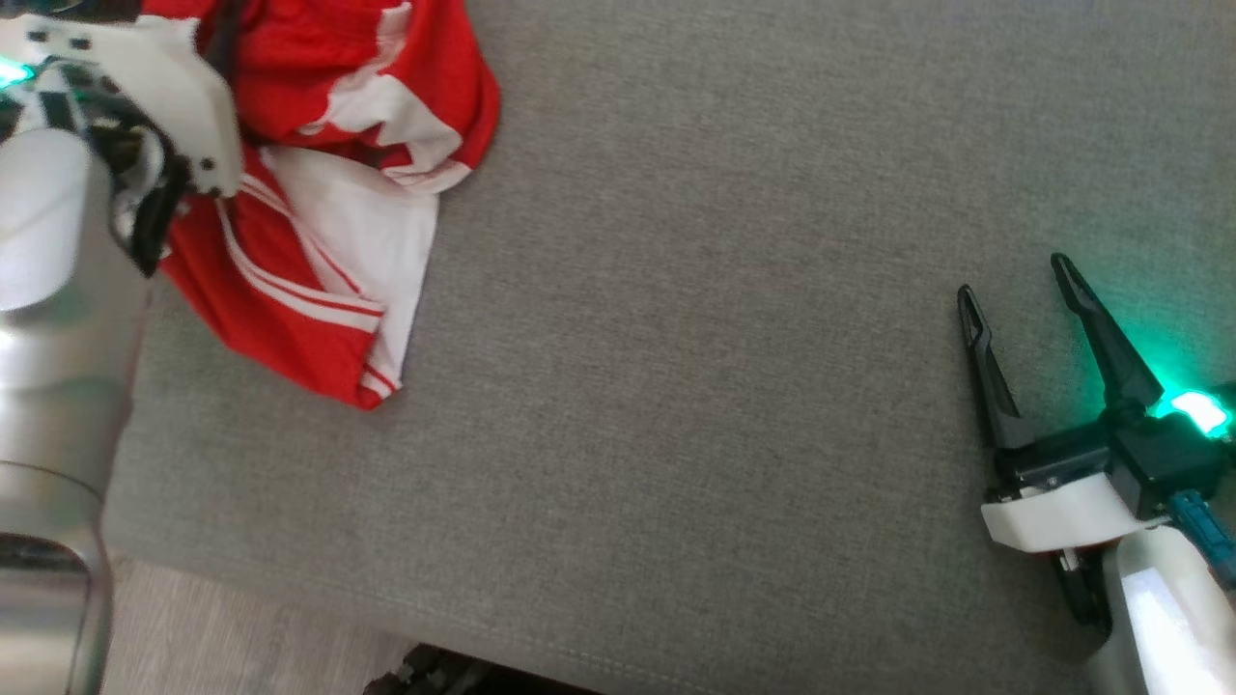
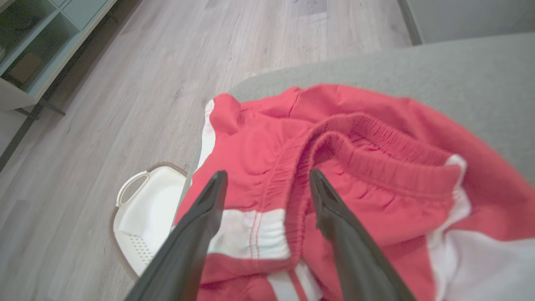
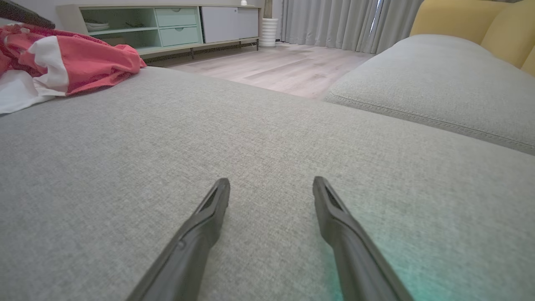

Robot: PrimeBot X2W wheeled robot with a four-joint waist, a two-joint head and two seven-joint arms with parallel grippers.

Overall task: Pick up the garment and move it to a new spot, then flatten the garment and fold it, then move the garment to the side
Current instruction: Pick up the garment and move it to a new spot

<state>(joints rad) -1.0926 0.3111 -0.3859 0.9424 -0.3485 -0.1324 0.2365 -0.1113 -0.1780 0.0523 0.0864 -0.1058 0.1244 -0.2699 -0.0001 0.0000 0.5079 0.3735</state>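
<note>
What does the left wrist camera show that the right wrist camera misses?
Left wrist view: a white basket on the wooden floor, and the open left gripper over the red and white garment. Right wrist view: curtains, a yellow cushion, and the open right gripper over the grey sofa. Both: the garment, the sofa, the floor.

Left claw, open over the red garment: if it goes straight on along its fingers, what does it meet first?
Most likely the garment, near its gathered waistband, seen straight ahead between the open fingers of the left claw. How far off it lies is unclear.
</note>
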